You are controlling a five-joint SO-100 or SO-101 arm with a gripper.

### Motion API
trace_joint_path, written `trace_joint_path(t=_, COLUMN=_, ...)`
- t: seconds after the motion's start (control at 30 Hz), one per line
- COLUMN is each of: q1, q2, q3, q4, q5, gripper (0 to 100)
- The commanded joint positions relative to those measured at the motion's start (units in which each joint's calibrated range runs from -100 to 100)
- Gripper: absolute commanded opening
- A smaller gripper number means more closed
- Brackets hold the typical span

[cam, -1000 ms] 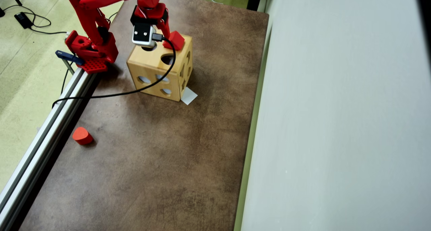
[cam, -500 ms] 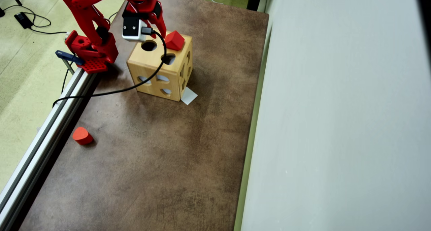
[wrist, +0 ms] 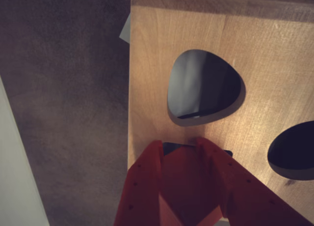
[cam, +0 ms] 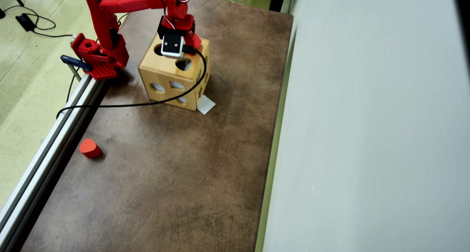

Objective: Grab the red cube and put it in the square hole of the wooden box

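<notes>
Where wooden box (wrist: pixel 152 79) top meets near edge, jaws stand narrowly parted over dark slot, nothing visibly gripped.

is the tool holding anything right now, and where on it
It cannot be told: the red tool sits over the pale wooden box, its fingers spread around a red shape that may be the small red cube.

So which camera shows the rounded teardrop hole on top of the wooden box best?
The wrist view. There the teardrop hole is large, and its whole outline is clear in the top of the wooden box. The overhead view shows the same hole only small and dark, with little detail.
</notes>
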Motion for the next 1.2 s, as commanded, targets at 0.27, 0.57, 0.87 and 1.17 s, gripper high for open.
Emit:
trace_joint_path(t=0.27, q1=-2.60, q2=-22.54, q3=-0.39, q4=9.78, q5=0.34, gripper=12)
trace_joint_path(t=0.57, q1=-2.82, q2=-23.47, q3=2.74, q4=9.61, q5=0.34, gripper=12)
trace_joint_path(t=0.87, q1=-2.01, q2=-10.56, q3=10.08, q4=7.04, q5=0.29, gripper=12)
trace_joint_path(t=1.17, q1=-1.93, q2=-2.07, q3=10.16, q4=-0.92, q5=0.34, gripper=12)
